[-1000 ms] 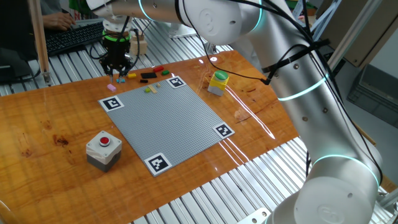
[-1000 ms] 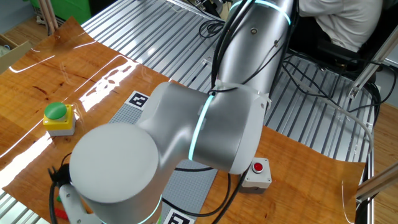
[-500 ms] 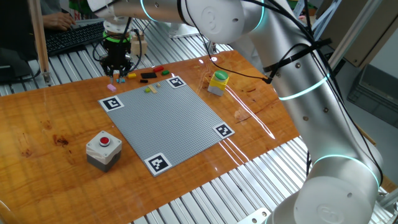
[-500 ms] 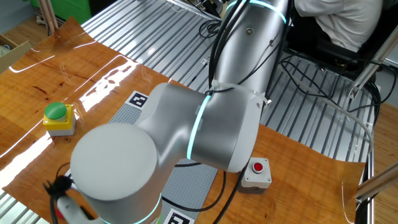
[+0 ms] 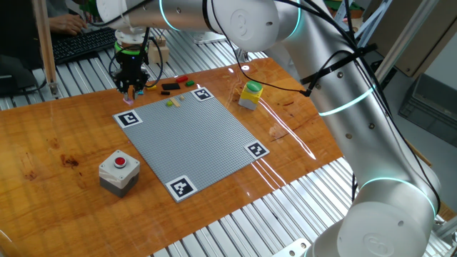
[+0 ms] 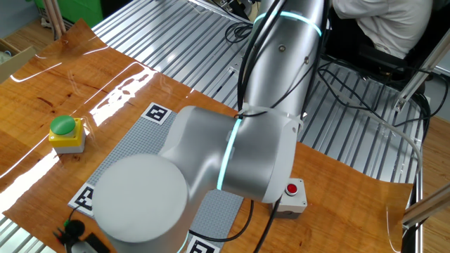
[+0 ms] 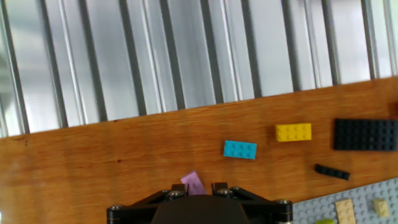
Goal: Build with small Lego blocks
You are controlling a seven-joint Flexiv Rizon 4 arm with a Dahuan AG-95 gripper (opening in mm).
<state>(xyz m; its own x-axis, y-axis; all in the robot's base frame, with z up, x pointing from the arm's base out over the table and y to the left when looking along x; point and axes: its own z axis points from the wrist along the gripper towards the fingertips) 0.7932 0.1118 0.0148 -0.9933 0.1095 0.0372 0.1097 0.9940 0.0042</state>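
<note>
A: Quick rundown, left to right? Can't make out much from the wide shot.

B: Sure. Far left, toward the near side of the tabletop (image 5: 64, 135): grey box with a red button (image 5: 118, 171). Behind it, end effector (image 5: 131, 91) pointing straight down, low over the far edge of the wood, right above a pink brick (image 7: 194, 183).

A: Clamped on it?

B: Doesn't look like it. Fingers (image 7: 219, 188) a little apart, pink brick lying flat on the wood in the gap between them. Can't tell whether either pad touches it.

A: And the rest of the bricks?

B: Loose on the wood to the right of the pink one: blue brick (image 7: 240, 149), then yellow brick (image 7: 293, 132), then a flat black plate (image 7: 364, 134) with a thin black brick (image 7: 331, 172) just beside it. Red brick (image 5: 181, 78) past those, near the far edge.

A: Anything on the board?

B: Grey baseplate (image 5: 193, 139) in the middle, square markers at its corners, with a green brick (image 5: 171, 103) and a tan brick (image 5: 180, 98) on the far corner. Well apart to the right: yellow container with a green top (image 5: 250, 93). Other fixed view mostly filled by the arm (image 6: 232, 161).
</note>
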